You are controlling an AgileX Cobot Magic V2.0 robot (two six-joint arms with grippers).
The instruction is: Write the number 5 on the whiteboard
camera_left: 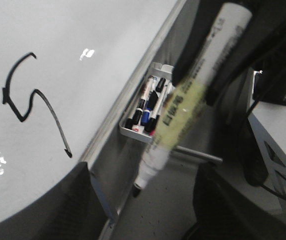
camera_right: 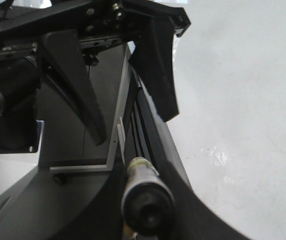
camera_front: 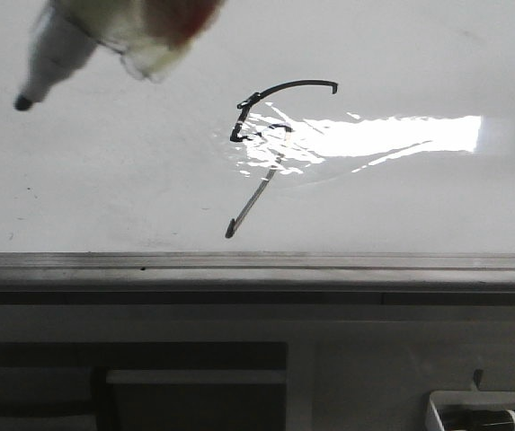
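Note:
The number 5 [camera_front: 288, 85] is drawn in thin black strokes near the middle of the whiteboard [camera_front: 104, 180], partly under a bright glare. It also shows in the left wrist view [camera_left: 22, 119]. A white marker pen [camera_front: 55, 54] with a yellowed label hangs tilted above the board's far left, black tip down and off the surface. My right gripper [camera_right: 145, 212] is shut on the marker [camera_right: 145, 197], whose rear end faces the camera. My left gripper [camera_left: 143, 210] is open and empty beside the board's edge, with the marker [camera_left: 202, 75] passing in front of it.
A grey metal strip [camera_front: 257, 262] runs along the board's near edge. A small white tray [camera_left: 133, 131] with several markers hangs below that edge; it also shows at the front view's lower right [camera_front: 486, 413]. The left gripper's open fingers [camera_right: 157, 70] show in the right wrist view.

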